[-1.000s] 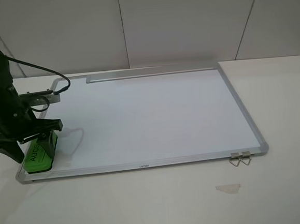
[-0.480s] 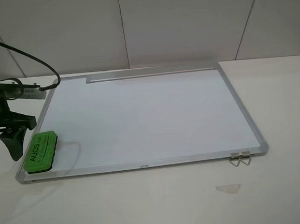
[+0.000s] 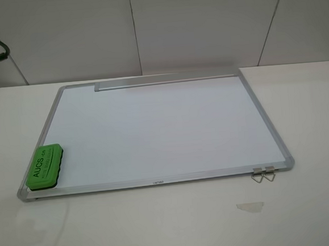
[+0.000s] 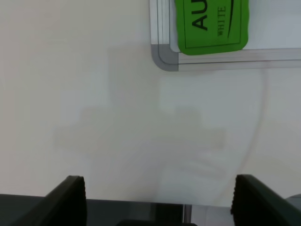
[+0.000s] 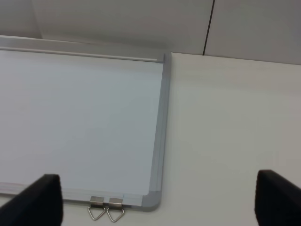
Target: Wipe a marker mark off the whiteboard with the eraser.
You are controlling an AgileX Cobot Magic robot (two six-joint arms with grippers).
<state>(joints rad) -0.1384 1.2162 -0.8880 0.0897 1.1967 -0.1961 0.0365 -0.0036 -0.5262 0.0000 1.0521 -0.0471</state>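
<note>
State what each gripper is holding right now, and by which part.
Nothing is held. Both grippers' jaws stand wide open and empty; the eraser lies free on the whiteboard corner.

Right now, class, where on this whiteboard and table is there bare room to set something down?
Most of the whiteboard is bare, from the green eraser at its near-left corner across to the right frame. The table in front is free between that corner and the binder clips and small scrap. Only those two near corners are occupied.

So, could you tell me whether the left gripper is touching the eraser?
Apart: the left wrist view shows the open left gripper above bare table, clear of the eraser.
</note>
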